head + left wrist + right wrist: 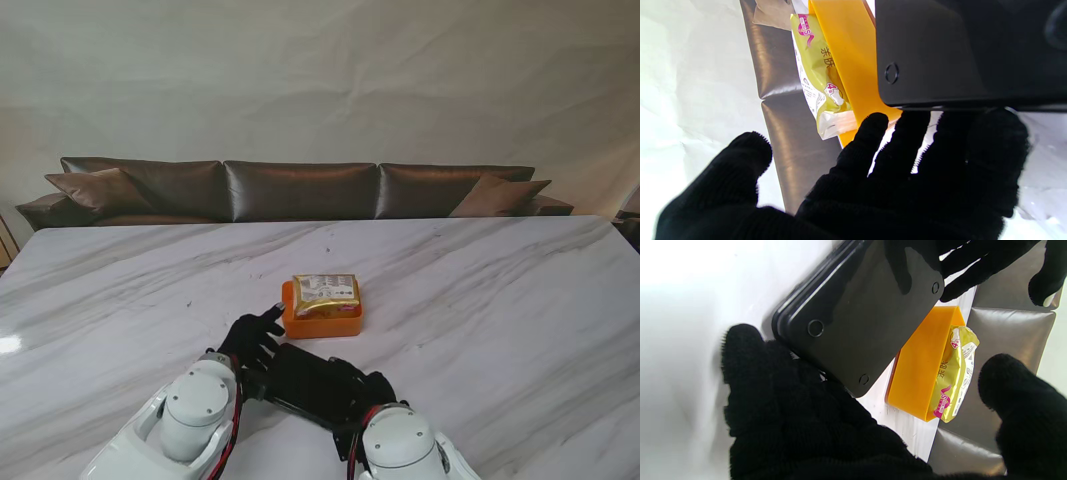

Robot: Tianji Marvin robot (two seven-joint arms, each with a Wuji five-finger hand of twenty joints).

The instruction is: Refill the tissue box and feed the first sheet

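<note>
white marble table [500, 300] w/ grey veins, brown sofa [300, 190] behind it, pale wall beyond.

nearest me: black lid [315, 385], a flat stiff plate w/ round studs, held between the two hands. right hand [372, 392] sits at its near end, fingers under/along the edge, thumb apart; looks like it holds the lid but can't tell how firmly. left hand [252, 338] at the lid's far-left corner, fingers spread, tips reaching toward the box; it helps the right hand hold the lid up.

just past the left fingertips: orange box [322, 318], open top, w/ the tissue pack [326, 293] lying in it and sticking up over the rim.

handling, my guess: lid is rigid, glossy, prob slippery for knit gloves, so take it by opposite edges. pack is light, soft, crinkly film; press on its flat top, don't pinch corners. box is light and could slide on marble.

views: stand cam shows layout only. left wrist cam shows pack print and sealed end [836, 124]. right wrist cam shows lid studs [815, 328] and box side wall [923, 366].
</note>
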